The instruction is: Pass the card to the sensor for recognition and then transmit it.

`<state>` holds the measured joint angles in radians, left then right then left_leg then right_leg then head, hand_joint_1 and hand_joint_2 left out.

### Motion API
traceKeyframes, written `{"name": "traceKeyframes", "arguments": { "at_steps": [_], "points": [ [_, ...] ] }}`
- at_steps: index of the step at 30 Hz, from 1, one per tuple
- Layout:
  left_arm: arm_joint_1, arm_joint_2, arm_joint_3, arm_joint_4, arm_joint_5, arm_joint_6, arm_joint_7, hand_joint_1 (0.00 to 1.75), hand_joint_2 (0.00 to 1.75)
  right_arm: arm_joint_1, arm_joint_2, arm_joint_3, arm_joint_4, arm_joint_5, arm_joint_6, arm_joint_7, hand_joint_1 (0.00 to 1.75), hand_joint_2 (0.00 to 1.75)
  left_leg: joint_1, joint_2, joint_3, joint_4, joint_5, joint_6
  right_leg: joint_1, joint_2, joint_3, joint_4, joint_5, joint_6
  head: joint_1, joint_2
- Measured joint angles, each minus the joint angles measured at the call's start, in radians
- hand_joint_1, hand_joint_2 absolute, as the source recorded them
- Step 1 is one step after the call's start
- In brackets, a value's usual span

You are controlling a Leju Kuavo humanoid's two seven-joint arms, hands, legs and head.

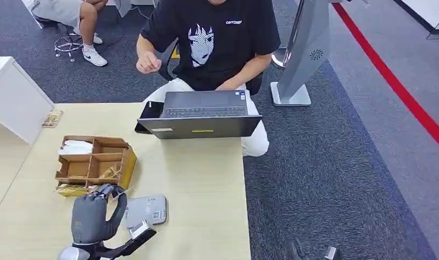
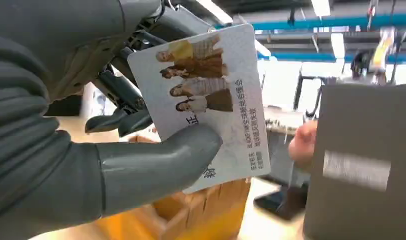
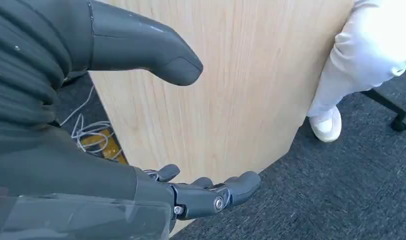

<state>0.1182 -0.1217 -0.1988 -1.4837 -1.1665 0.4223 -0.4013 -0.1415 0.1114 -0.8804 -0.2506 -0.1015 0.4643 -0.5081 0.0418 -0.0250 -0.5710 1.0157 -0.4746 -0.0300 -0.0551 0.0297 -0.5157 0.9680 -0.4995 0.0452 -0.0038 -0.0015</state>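
The wooden table (image 1: pixel 206 179) holds a grey sensor (image 1: pixel 145 210) near its front edge. Just beside the sensor, the left hand (image 1: pixel 91 216) grasps a white card (image 2: pixel 211 95) with people and writing printed on it, thumb pressed on its face. The right hand (image 3: pixel 155 125) hangs loose beside the table, fingers apart, grasping nothing.

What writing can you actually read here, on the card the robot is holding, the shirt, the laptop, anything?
Card in the left hand: printed Chinese lines beside pictures of people; one large character reads "证", the rest too blurred to read.
Black T-shirt: small white chest logo, too small to read.
Laptop: stickers, unreadable.
Grey sensor: markings too small to read.
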Motion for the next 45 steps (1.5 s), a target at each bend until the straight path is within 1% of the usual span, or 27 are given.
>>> {"name": "traceKeyframes", "arguments": {
  "at_steps": [1, 2, 3, 6, 9, 12, 16, 19, 21, 23, 25, 29, 33, 36, 38, 39, 42, 45],
  "points": [
    [-0.003, -0.004, 0.0, 0.024, -0.007, 0.005, 0.002, 1.75, 1.75, 0.001, 0.0, 0.0, 0.0, 0.0, 0.0, 0.0, 0.0, 1.75, 0.0, 0.0, 0.0, 0.0, 0.0, 0.0, 0.0, 0.0, 0.0, 0.0, 0.0, 0.0, 0.0, 0.0],
    [-0.011, -0.009, 0.0, 0.081, -0.012, 0.012, 0.007, 1.75, 1.75, 0.001, 0.0, 0.0, 0.0, 0.0, 0.001, 0.002, 0.0, 1.75, 0.0, 0.0, 0.0, 0.0, 0.0, 0.0, 0.0, 0.0, 0.0, 0.0, 0.0, 0.0, 0.0, 0.0],
    [-0.014, -0.013, 0.001, 0.116, -0.013, 0.015, 0.009, 1.75, 1.75, 0.001, 0.0, 0.0, 0.0, 0.0, 0.001, 0.003, 0.0, 1.75, 0.0, 0.0, 0.0, 0.0, 0.0, 0.0, 0.0, 0.0, 0.0, 0.0, 0.0, 0.0, 0.001, 0.0],
    [-0.023, -0.024, 0.005, 0.194, -0.013, 0.026, 0.01, 1.75, 1.75, 0.002, -0.002, 0.0, 0.0, 0.0, 0.001, 0.003, 0.0, 1.75, 0.0, 0.0, 0.0, 0.0, 0.0, 0.0, 0.0, 0.0, 0.0, 0.0, 0.0, 0.0, 0.0, 0.0],
    [-0.053, -0.037, 0.017, 0.289, -0.016, 0.033, 0.015, 1.75, 1.75, 0.001, -0.002, 0.0, 0.0, 0.004, 0.0, 0.004, 0.0, 1.75, 0.0, 0.0, 0.0, 0.0, 0.0, 0.0, 0.0, 0.0, 0.0, 0.0, 0.0, 0.0, 0.0, 0.0],
    [-0.075, -0.05, 0.019, 0.357, -0.018, 0.049, 0.015, 1.75, 1.75, 0.001, -0.002, 0.0, 0.0, 0.015, 0.0, 0.005, 0.0, 1.75, 0.0, -0.001, 0.0, 0.0, 0.0, 0.0, 0.0, -0.001, 0.001, 0.0, 0.0, 0.0, 0.0, 0.0],
    [-0.102, -0.063, 0.021, 0.419, -0.014, 0.061, 0.01, 1.75, 1.75, -0.001, -0.002, 0.0, 0.0, 0.015, -0.001, 0.006, 0.0, 1.75, 0.0, -0.001, 0.0, 0.0, 0.0, 0.0, 0.0, -0.001, 0.001, 0.0, 0.0, 0.0, 0.0, 0.0],
    [-0.115, -0.07, 0.024, 0.444, -0.013, 0.064, 0.006, 1.75, 1.75, -0.001, -0.002, 0.0, 0.0, 0.015, -0.001, 0.007, 0.0, 1.75, 0.0, -0.001, 0.001, 0.0, 0.0, 0.0, 0.0, -0.001, 0.002, 0.0, 0.0, 0.0, 0.0, 0.0],
    [-0.12, -0.073, 0.025, 0.454, -0.013, 0.089, -0.007, 1.75, 1.75, -0.001, -0.002, 0.0, 0.0, 0.018, -0.001, 0.007, 0.0, 1.75, 0.0, -0.001, 0.001, 0.0, 0.0, 0.0, 0.0, -0.001, 0.002, 0.0, 0.0, 0.0, 0.0, 0.0],
    [-0.118, -0.072, 0.025, 0.453, -0.033, 0.125, -0.019, 1.75, 1.75, -0.001, -0.002, 0.0, 0.0, 0.024, -0.002, 0.008, 0.0, 1.75, 0.0, -0.001, 0.001, 0.0, 0.0, 0.0, 0.0, -0.001, 0.002, 0.0, 0.0, 0.0, 0.0, 0.0],
    [-0.106, -0.069, 0.025, 0.419, -0.064, 0.142, -0.018, 1.75, 1.75, -0.002, -0.002, 0.0, 0.0, 0.034, -0.002, 0.013, 0.0, 1.75, 0.0, -0.001, 0.001, 0.0, 0.0, 0.0, 0.0, -0.001, 0.002, 0.0, 0.0, 0.0, 0.0, 0.0],
    [-0.087, -0.05, 0.025, 0.257, -0.086, 0.133, -0.009, 1.75, 1.75, -0.007, -0.002, 0.001, 0.0, 0.036, -0.003, 0.021, 0.0, 1.75, 0.0, -0.002, 0.0, 0.0, 0.0, 0.0, 0.0, -0.001, 0.002, 0.0, 0.0, 0.0, 0.0, 0.0],
    [-0.086, -0.037, 0.026, 0.157, -0.085, 0.129, -0.008, 1.75, 1.75, -0.014, -0.002, 0.002, 0.0, 0.037, -0.004, 0.024, 0.0, 1.75, 0.0, -0.002, 0.0, 0.0, 0.0, 0.0, 0.0, -0.001, 0.002, 0.0, 0.0, 0.0, 0.0, 0.0],
    [-0.086, -0.037, 0.026, 0.157, -0.085, 0.129, -0.008, 1.75, 1.75, -0.014, -0.002, 0.002, 0.0, 0.037, -0.004, 0.024, 0.0, 1.75, 0.0, -0.002, 0.0, 0.0, 0.0, 0.0, 0.0, -0.001, 0.002, 0.0, 0.0, 0.0, 0.0, 0.0],
    [-0.093, -0.025, 0.028, 0.105, -0.093, 0.128, -0.005, 1.75, 1.75, -0.017, -0.002, 0.006, 0.0, 0.05, -0.004, 0.028, 0.0, 1.75, 0.0, -0.002, 0.0, 0.0, 0.0, 0.0, 0.0, -0.001, 0.002, 0.0, 0.0, 0.0, 0.0, 0.0],
    [-0.13, 0.006, 0.046, 0.059, -0.103, 0.111, 0.014, 1.75, 1.75, -0.027, -0.002, 0.009, 0.0, 0.054, -0.004, 0.035, 0.0, 1.75, 0.0, -0.002, 0.0, 0.0, 0.0, 0.0, 0.0, -0.001, 0.002, 0.0, 0.0, 0.0, 0.0, 0.0],
    [-0.163, 0.033, 0.069, 0.054, -0.091, 0.091, 0.023, 1.75, 1.75, -0.033, -0.001, 0.012, 0.0, 0.056, -0.004, 0.043, 0.0, 1.75, 0.0, -0.002, 0.0, 0.0, 0.001, -0.001, 0.0, -0.001, 0.002, 0.001, 0.0, 0.0, 0.0, 0.0],
    [-0.165, 0.033, 0.069, 0.054, -0.09, 0.09, 0.023, 1.75, 1.75, -0.033, -0.001, 0.013, 0.0, 0.056, -0.004, 0.043, 0.0, 1.75, 0.0, -0.002, 0.0, 0.0, 0.001, -0.001, 0.0, -0.001, 0.002, 0.001, 0.0, 0.0, 0.0, 0.0]
  ]
}}
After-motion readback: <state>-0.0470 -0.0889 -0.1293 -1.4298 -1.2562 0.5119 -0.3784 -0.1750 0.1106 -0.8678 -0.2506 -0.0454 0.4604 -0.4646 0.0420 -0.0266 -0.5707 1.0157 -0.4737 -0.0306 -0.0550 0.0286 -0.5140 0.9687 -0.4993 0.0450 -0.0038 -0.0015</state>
